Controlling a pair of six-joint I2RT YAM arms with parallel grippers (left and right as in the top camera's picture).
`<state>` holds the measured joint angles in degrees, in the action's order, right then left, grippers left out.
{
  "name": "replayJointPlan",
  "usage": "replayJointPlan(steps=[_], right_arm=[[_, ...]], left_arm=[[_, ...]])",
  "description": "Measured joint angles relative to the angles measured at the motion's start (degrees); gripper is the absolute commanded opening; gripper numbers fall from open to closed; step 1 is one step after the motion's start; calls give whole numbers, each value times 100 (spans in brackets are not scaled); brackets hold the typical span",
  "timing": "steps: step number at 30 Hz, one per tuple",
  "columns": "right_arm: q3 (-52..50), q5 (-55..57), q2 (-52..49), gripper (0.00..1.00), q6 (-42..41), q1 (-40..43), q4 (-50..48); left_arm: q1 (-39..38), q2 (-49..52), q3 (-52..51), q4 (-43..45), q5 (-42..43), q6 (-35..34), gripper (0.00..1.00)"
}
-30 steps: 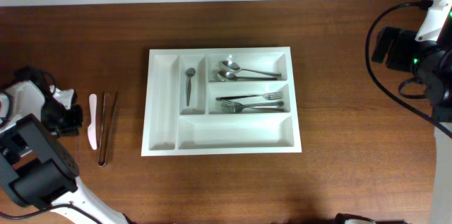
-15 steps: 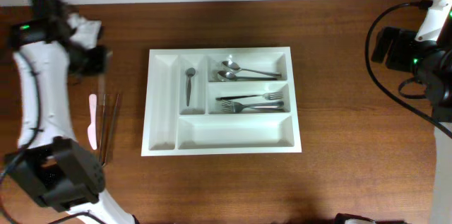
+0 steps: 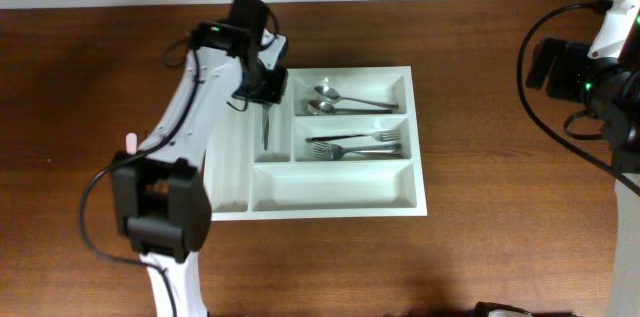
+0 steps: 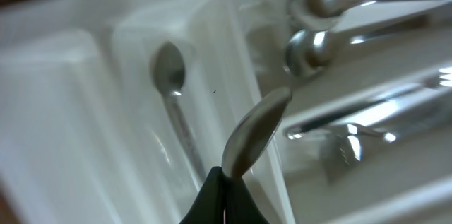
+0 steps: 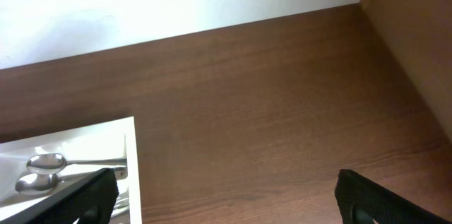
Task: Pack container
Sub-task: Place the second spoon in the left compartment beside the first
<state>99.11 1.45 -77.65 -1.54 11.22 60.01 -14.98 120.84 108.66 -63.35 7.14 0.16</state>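
The container, a white cutlery tray, lies mid-table. My left gripper hangs over its second narrow compartment, shut on a metal utensil with a spoon-shaped end. Under it a small spoon lies in that compartment, and it also shows in the overhead view. Two spoons lie in the top wide compartment and two forks in the middle one. My right gripper is open and empty over bare table, right of the tray's rim.
A pale pink utensil peeks out from under my left arm, left of the tray. My right arm and its cables stand at the table's right edge. A wall runs along the far side.
My left arm has swung from the table's left side to above the tray, carrying the metal utensil. The right arm has not moved.
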Motion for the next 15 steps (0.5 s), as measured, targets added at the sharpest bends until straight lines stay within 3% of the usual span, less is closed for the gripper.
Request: replayJointPlan(steps=[4,8,9,10,11,15], right_arm=[[0,2,0,99,0,0,0],[0,2,0,99,2,0,0],[0,2,0,99,2,0,0],[0,2,0,99,2,0,0],[0,0,0,99,4,0,-2],[0,0,-4,99,2,0,-2]], left_arm=[[-31,466,0,46,-131,-363,2],[-15,627,-11,0,-319,-503,32],[-15,625,7,-57,-358,-535,44],[-9,616,66,-162,-393,-553,67],[-2,616,164,-315,-435,-455,75],[26,568,713,-1088,-551,-256,76]])
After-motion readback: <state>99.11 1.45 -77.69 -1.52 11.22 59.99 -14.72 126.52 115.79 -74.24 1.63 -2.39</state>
